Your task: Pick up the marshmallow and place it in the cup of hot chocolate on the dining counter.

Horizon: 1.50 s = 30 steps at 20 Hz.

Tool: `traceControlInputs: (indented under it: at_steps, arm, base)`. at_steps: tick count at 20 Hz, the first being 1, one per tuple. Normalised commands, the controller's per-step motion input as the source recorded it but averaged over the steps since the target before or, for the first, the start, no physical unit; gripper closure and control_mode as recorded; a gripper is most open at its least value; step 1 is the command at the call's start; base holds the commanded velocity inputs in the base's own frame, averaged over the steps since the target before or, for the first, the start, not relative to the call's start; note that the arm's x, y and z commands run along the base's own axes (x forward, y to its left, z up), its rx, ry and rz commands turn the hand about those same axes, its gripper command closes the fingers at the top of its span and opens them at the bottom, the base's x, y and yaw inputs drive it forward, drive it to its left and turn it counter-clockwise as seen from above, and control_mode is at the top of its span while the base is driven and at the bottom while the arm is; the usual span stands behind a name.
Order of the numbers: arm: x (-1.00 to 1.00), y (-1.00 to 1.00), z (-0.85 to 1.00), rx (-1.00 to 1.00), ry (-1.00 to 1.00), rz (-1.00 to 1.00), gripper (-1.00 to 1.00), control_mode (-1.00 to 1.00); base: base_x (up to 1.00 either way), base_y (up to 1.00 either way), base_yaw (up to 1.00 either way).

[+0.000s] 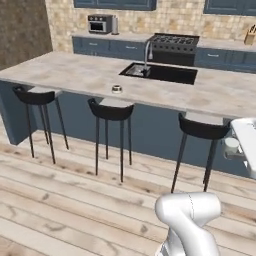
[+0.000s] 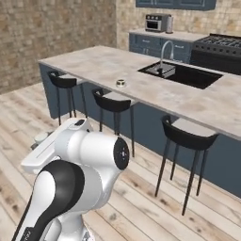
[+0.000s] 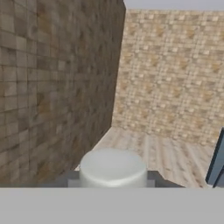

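The marshmallow (image 3: 113, 168) is sitting pinched between the gripper's (image 3: 113, 181) two dark fingertips, its white rounded top filling the gap between them in the hand view. The jaws are pressing in on it from both sides. Beyond the gripper, the hand is looking out at a brown brick wall (image 3: 52, 87), a tan tiled wall and a strip of wooden floor. Well away from the gripper, the cup of hot chocolate (image 1: 117, 89) is standing near the front edge of the dining counter (image 1: 65, 72), above the stools (image 1: 111, 111), with the black sink (image 1: 162, 73) and faucet behind it.
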Motion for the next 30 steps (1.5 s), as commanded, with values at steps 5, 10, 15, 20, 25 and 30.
traceControlInputs:
  at_steps: [5, 10, 15, 20, 25, 30]
  arm:
    - [0.00, 0.00, 0.00, 0.00, 0.00, 0.00, 1.00, 1.00]
    - [0.00, 0.00, 0.00, 0.00, 0.00, 0.00, 1.00, 1.00]
    - [0.00, 0.00, 0.00, 0.00, 0.00, 0.00, 1.00, 1.00]
    - [0.00, 0.00, 0.00, 0.00, 0.00, 0.00, 1.00, 1.00]
    - [0.00, 0.00, 0.00, 0.00, 0.00, 0.00, 1.00, 1.00]
    - [0.00, 0.00, 0.00, 0.00, 0.00, 0.00, 1.00, 1.00]
  base:
    - [1.00, 1.00, -0.34]
    - [1.00, 1.00, -0.38]
    - [1.00, 1.00, -0.38]
    - [1.00, 1.00, -0.36]
    - [1.00, 0.76, -0.30]
    - [1.00, 0.15, -0.21]
